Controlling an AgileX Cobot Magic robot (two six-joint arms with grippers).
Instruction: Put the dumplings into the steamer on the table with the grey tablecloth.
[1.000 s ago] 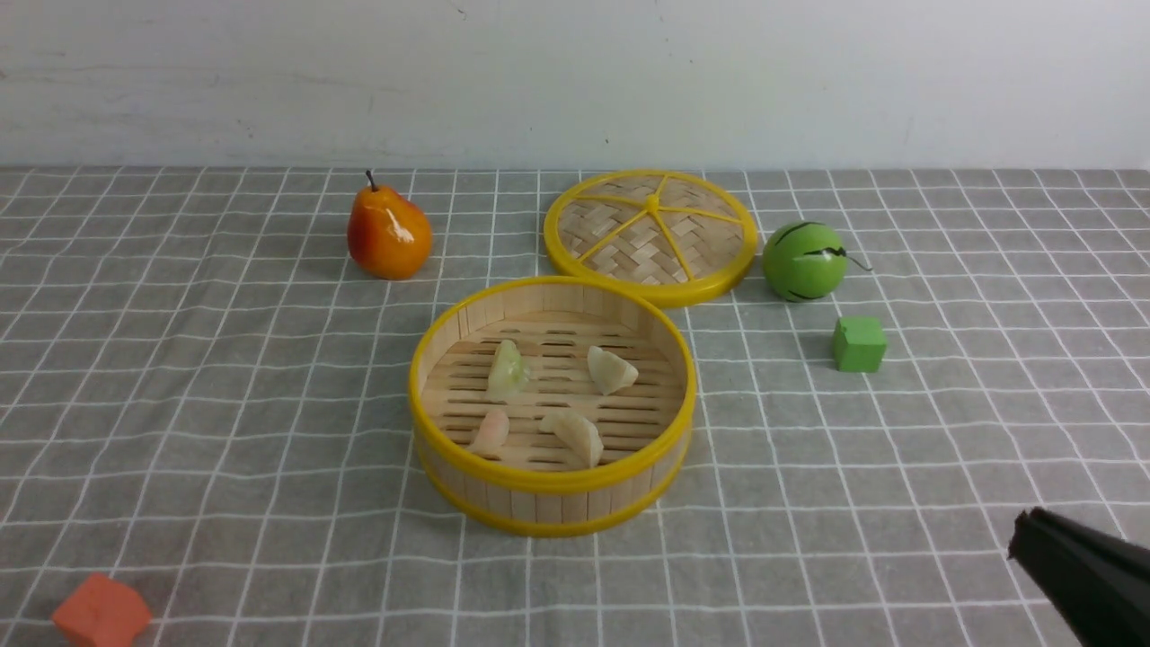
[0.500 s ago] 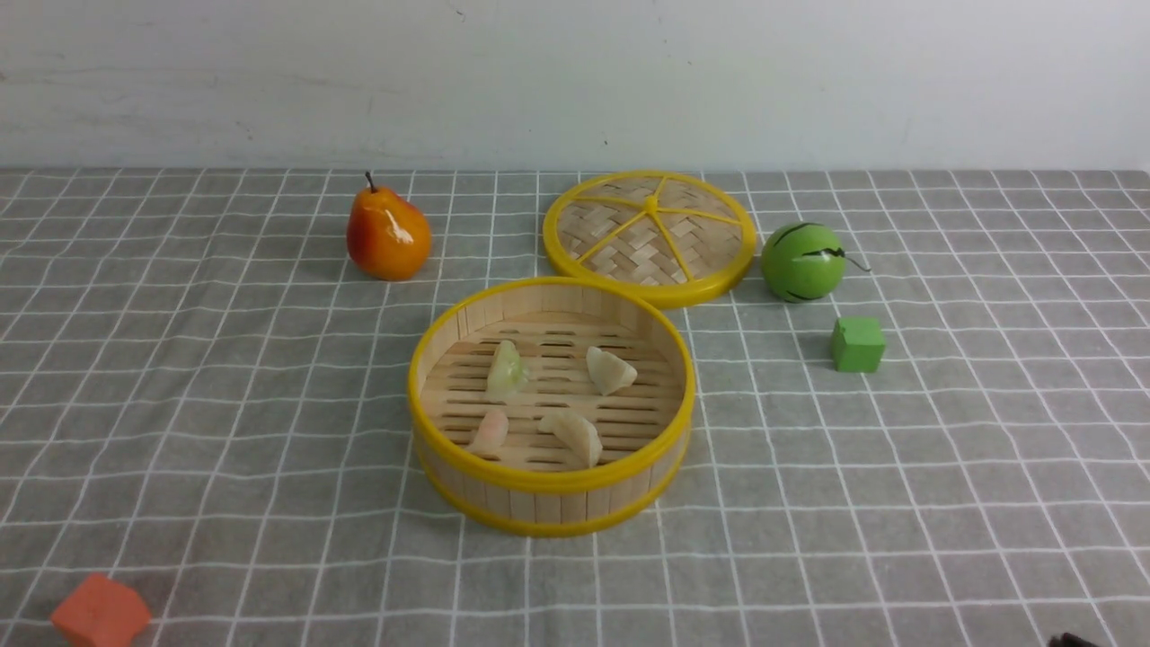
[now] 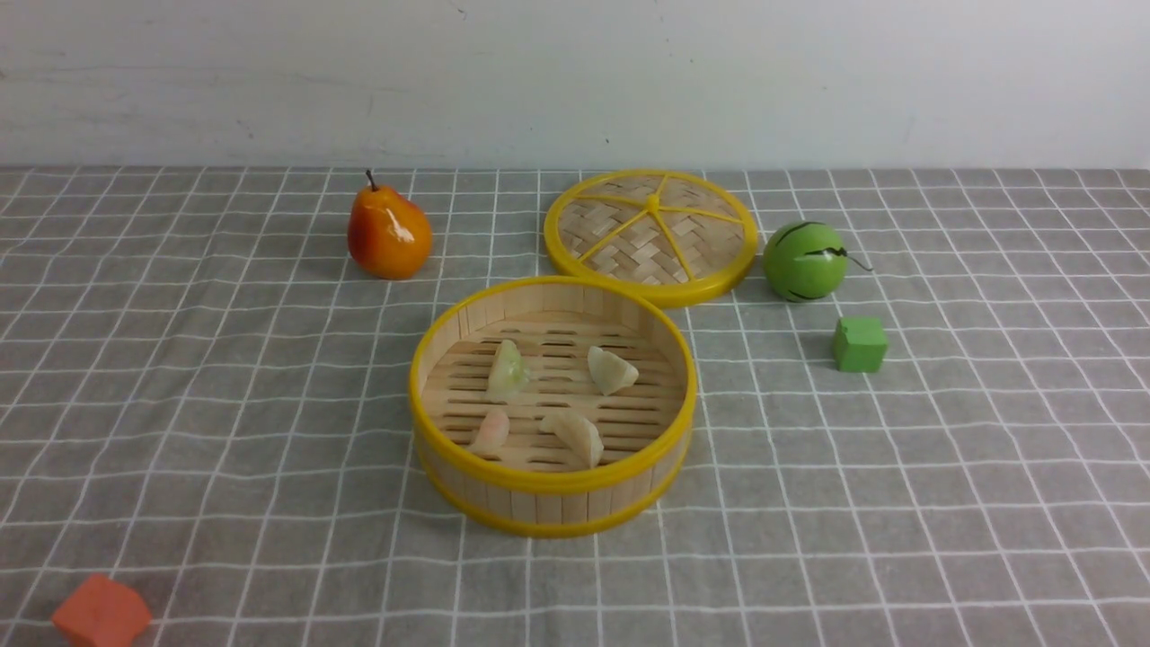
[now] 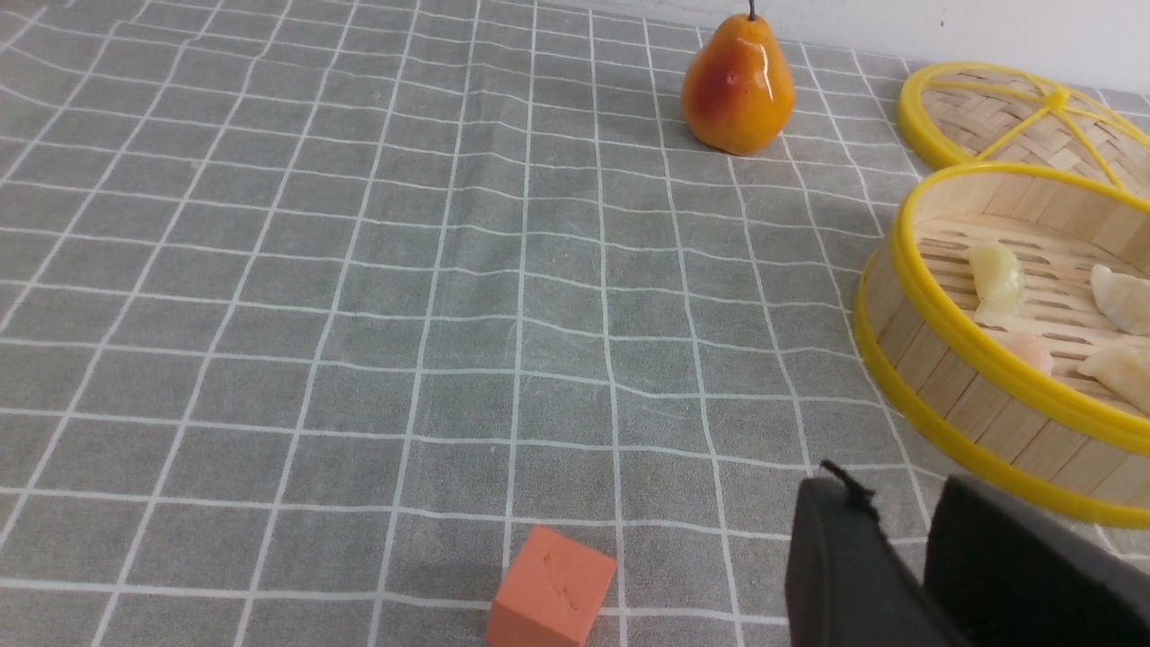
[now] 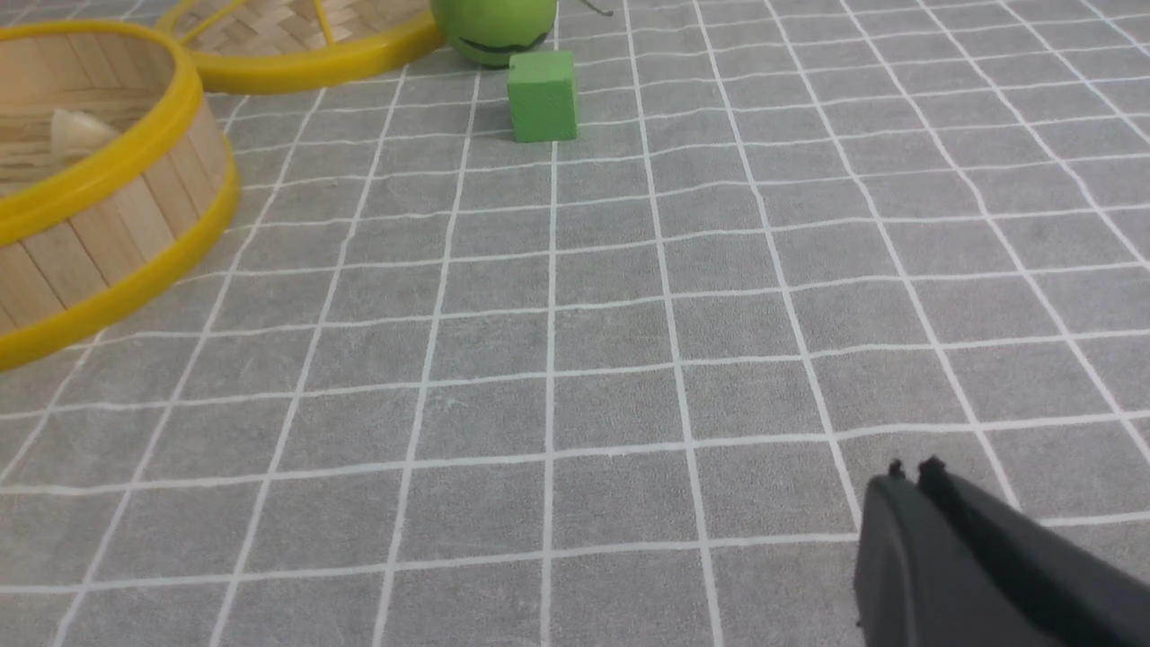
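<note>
Dumplings (image 3: 546,399), four in all, are held inside the steamer (image 3: 552,485). A narrow gap is shown between the left gripper's (image 4: 898,512) empty jaws. The right gripper (image 5: 909,474) is pressed closed on nothing.

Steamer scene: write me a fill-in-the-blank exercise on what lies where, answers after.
1. The steamer holds ____ dumplings.
2. The woven lid lies flat on the tablecloth, between the pear and the green striped ____.
3. The green cube stands on the cloth, ____ the steamer.
4. The dumpling beside the pink dumpling, farther from the camera, is pale ____.

Answers: four; ball; outside; green
</note>
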